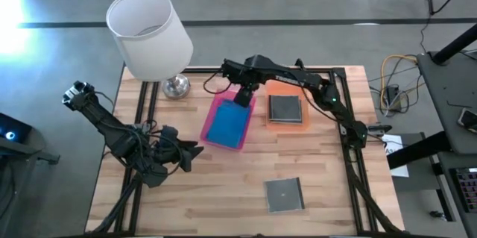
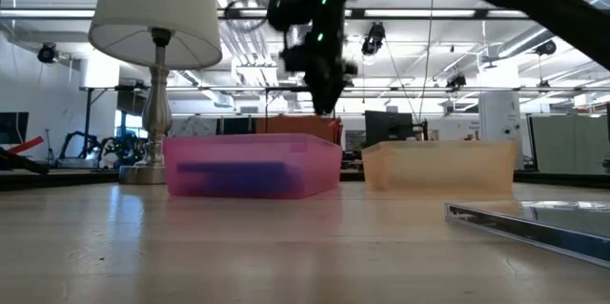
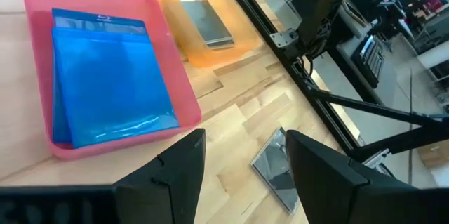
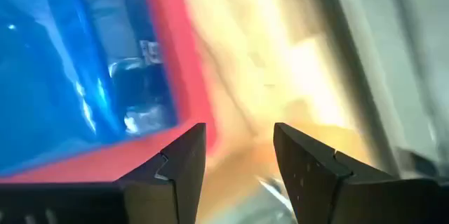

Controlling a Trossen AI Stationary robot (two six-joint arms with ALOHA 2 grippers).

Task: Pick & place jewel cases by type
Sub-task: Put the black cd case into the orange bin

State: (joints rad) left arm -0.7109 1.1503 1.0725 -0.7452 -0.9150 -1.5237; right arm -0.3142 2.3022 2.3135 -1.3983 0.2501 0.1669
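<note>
Spanning a grey concrete-floored workshop, the pale wooden table [image 1: 223, 186] carries a white-shaded lamp [image 1: 149, 33]. Blue jewel cases [image 1: 227, 126] lie flat in the pink tray [image 1: 214, 111], long axis running away from the front edge. One grey case [image 1: 285, 108] sits in the orange tray [image 1: 287, 124], another [image 1: 284, 194] on bare wood. The right gripper [image 1: 243, 95] hovers over the pink tray's far end, fingers parted, empty. The left gripper [image 1: 195, 151] waits nearby, open.

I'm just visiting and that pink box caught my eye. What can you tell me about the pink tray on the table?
The pink translucent plastic tray is a shallow rectangle with low walls, sitting flat on the wooden table, slightly skewed, beside an orange tray of similar shape; whether the two touch is unclear. Inside lie bright blue translucent jewel cases, stacked flat and filling most of its floor. The right gripper hangs over its far end, fingers apart and empty.
</note>
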